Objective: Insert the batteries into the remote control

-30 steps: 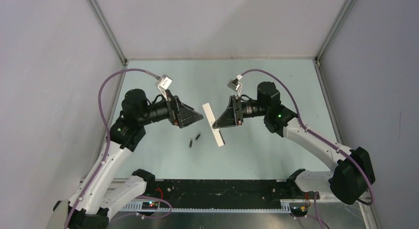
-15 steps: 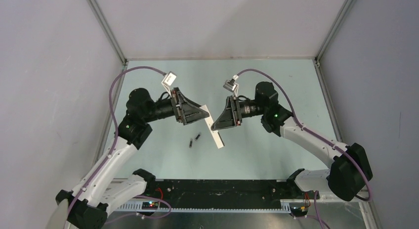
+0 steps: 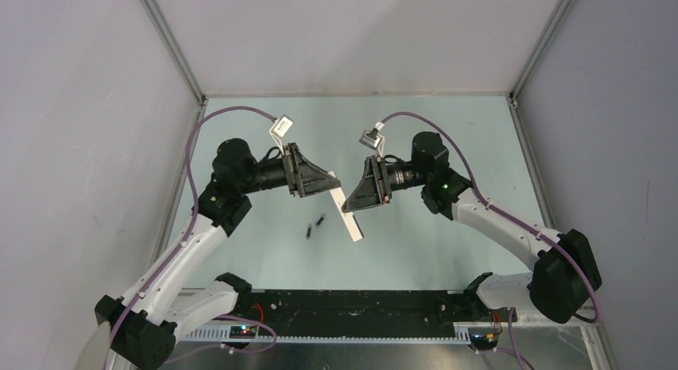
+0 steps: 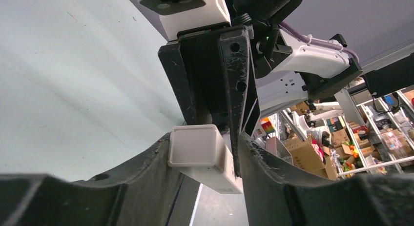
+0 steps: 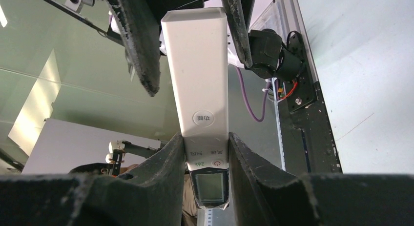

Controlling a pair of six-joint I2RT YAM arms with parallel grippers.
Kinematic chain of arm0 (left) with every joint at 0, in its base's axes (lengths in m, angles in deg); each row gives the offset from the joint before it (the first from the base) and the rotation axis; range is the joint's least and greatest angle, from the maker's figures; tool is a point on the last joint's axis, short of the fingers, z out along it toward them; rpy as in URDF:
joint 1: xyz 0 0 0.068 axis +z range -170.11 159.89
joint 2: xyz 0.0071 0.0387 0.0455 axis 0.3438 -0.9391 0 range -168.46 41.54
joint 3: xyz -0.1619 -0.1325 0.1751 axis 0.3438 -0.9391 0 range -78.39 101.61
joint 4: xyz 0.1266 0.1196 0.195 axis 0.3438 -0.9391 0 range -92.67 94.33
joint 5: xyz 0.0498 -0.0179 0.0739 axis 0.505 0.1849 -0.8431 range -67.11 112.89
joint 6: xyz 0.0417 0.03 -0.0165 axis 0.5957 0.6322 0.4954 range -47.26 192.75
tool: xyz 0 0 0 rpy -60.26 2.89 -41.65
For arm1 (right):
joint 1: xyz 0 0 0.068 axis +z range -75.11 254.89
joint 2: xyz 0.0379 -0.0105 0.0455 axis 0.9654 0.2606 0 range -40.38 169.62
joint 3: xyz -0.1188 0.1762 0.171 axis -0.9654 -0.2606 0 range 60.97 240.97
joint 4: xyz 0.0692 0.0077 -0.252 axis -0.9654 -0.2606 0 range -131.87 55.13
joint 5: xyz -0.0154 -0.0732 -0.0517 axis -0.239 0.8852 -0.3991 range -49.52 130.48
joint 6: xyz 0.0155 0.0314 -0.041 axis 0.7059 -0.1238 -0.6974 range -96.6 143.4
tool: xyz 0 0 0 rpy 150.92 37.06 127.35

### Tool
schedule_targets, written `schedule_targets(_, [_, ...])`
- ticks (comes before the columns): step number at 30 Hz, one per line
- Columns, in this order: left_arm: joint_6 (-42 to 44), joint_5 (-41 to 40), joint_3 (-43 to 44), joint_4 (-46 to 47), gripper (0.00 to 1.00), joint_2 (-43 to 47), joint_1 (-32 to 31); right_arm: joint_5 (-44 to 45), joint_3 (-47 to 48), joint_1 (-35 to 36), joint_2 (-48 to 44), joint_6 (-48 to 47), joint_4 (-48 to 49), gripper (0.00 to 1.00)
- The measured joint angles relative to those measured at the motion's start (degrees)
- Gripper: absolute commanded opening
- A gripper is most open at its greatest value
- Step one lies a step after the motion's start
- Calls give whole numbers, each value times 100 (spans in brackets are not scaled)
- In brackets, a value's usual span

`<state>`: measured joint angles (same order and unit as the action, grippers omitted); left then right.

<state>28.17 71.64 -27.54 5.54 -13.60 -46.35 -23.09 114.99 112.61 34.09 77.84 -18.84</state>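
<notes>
Slim white bar-shaped plastic remote control (image 5: 197,65) up off the pale green flat table (image 3: 400,250), bridging the gap between the two pairs of jaws. Black two-finger right gripper (image 5: 206,140) clamped on it: jaws pressed against both long edges just behind the round white button, the dark screen end jutting toward the arm bases past the jaws, the plain white end sticking out ahead of them. Black two-finger left gripper (image 4: 204,143) facing the right one head-on, jaws set either side of that plain white end. In the left wrist view, white end between the two black fingers (image 4: 146,177); in the right wrist view, a sliver of gap on one side, the other finger right at the edge. Left jaws not squeezing yet, merely flanking. Two tiny dark cylindrical batteries (image 3: 320,221) flat on the table, outside both pairs of jaws, on the near side of the left jaws toward the arm bases, just beside the remote control's free end, close together but apart, each at a slant
</notes>
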Motion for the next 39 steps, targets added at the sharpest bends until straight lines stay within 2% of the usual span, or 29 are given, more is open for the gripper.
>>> schedule_targets(3, [0, -13, -7, -2, 37, 0, 0, -52, 2, 0, 0, 4, 52, 20])
schedule_targets(8, [-157, 4, -17, 46, 7, 2, 0, -101, 2, -2, 13, -20, 105, 20])
schedule_targets(10, [-192, -15, -17, 48, 1, 2, 0, -103, 2, -7, 13, 0, 125, 20])
schedule_targets(13, [-210, -68, -17, 50, 0, 4, 0, -90, 2, -13, 13, 13, 133, 22])
schedule_targets(15, [-232, -151, -17, 46, 0, 7, 0, -52, 17, -31, 13, -4, 94, 34])
schedule_targets(16, [-260, -201, -17, 46, 0, 9, 0, -33, 33, -39, 13, -9, 63, 51])
schedule_targets(18, [-304, -332, -17, 44, 0, 31, 0, 61, 90, -87, 9, -17, -74, 71])
schedule_targets(20, [-306, -435, -17, 28, 0, 50, -2, 236, 131, -142, -4, 2, -195, 86])
schedule_targets(22, [-350, -660, -4, -48, 0, 79, -7, 448, 149, -188, -66, -26, -348, 95])
schedule_targets(24, [-404, -868, 50, -166, 0, 92, -9, 715, 155, -219, -195, -61, -520, 99])
schedule_targets(29, [-726, -1576, 376, -566, 0, 181, -15, 1919, 162, -96, -778, -118, -896, 99])
schedule_targets(33, [-1231, -2081, 592, -713, 0, 262, -15, 3370, 160, 313, -1222, -46, -1106, 99])
schedule_targets(39, [-2157, -2610, 627, -855, 0, 280, -17, 5523, -258, 833, -1550, 560, -979, 100])
